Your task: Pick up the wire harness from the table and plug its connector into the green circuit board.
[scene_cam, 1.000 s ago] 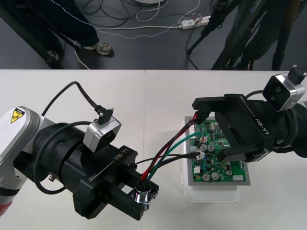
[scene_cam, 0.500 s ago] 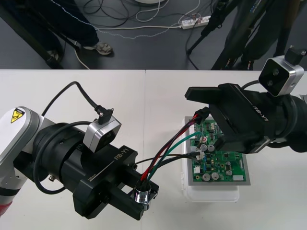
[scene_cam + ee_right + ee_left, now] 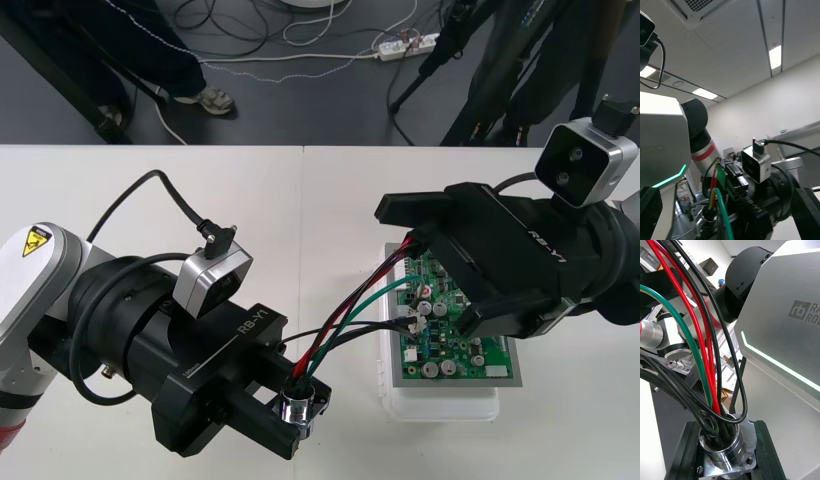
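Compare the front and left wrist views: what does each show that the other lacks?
Front view adds the green circuit board on its white base, under the open right claw. Left wrist view adds the screw holes in the socket's flange. Both share the left claw shut on the metal socket, red, green and black wires rising from it.

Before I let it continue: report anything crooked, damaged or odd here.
Nothing is damaged or spilled. The wires run through the air from the metal socket, clamped in the left tool, to their free plug ends above the green board beneath the open right tool. The plug is not seated.
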Controlling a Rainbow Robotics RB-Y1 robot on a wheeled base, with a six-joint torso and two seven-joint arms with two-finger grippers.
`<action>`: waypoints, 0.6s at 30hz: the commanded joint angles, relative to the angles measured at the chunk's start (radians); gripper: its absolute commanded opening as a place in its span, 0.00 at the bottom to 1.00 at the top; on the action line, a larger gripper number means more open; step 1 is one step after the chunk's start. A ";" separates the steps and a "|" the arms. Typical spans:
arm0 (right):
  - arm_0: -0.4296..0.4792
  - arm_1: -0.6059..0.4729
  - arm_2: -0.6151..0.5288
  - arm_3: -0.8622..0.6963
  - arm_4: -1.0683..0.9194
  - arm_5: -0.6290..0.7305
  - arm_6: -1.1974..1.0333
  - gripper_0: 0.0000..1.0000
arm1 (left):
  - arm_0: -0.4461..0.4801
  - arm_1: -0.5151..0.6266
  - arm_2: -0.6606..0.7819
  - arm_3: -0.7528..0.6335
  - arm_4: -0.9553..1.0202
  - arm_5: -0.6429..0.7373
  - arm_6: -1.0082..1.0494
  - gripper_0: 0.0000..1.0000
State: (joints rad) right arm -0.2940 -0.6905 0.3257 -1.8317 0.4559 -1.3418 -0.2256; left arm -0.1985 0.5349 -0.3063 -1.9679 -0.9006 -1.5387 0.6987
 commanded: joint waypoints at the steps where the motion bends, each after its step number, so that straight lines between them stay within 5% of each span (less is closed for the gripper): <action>1: -0.034 0.006 0.019 -0.032 -0.016 -0.045 -0.058 1.00 | -0.032 -0.004 -0.019 -0.005 0.019 -0.032 0.081 0.00; 18: -0.079 0.049 0.004 -0.006 -0.059 -0.028 -0.084 1.00 | -0.032 -0.004 -0.017 -0.005 0.019 -0.032 0.082 0.00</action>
State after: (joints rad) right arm -0.3289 -0.6718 0.3296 -1.8312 0.4134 -1.3789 -0.2579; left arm -0.1985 0.5349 -0.3063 -1.9675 -0.9004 -1.5387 0.6991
